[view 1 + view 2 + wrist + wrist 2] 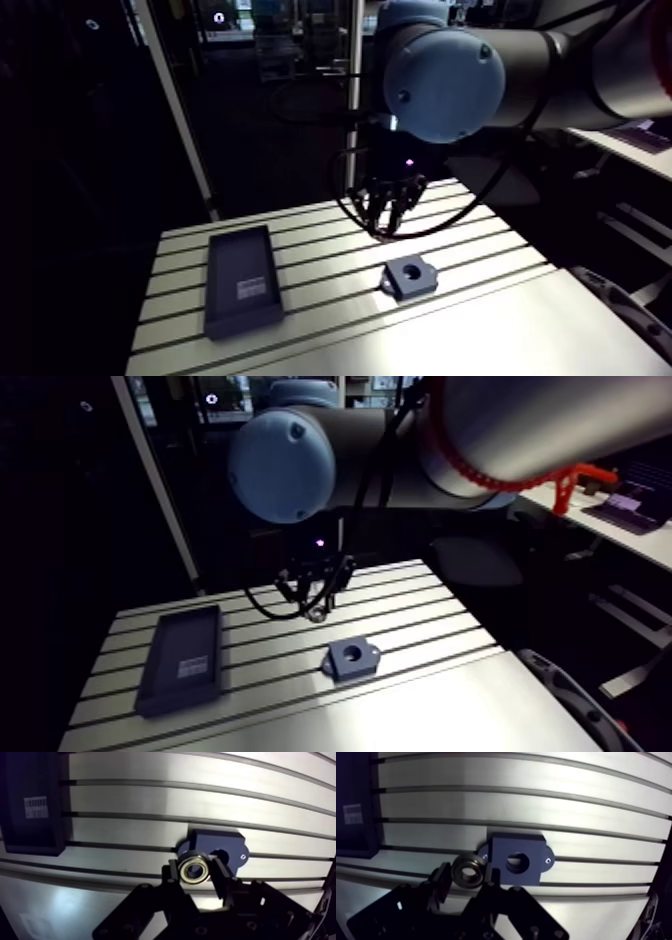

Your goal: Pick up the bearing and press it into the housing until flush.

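A silver ring bearing (194, 868) is pinched between the two black fingers of my gripper (195, 872), which is shut on it. Below and just ahead of it sits the dark blue housing (518, 859), flat on the slotted table with its round bore empty and facing up. In the arm view the housing (410, 275) rests mid-table, and the gripper (392, 205) hangs above and behind it, clear of the table.
A flat black tray (242, 280) with a white label lies to the left of the housing on the slotted aluminium table (480, 330). A smooth plate covers the table's front part.
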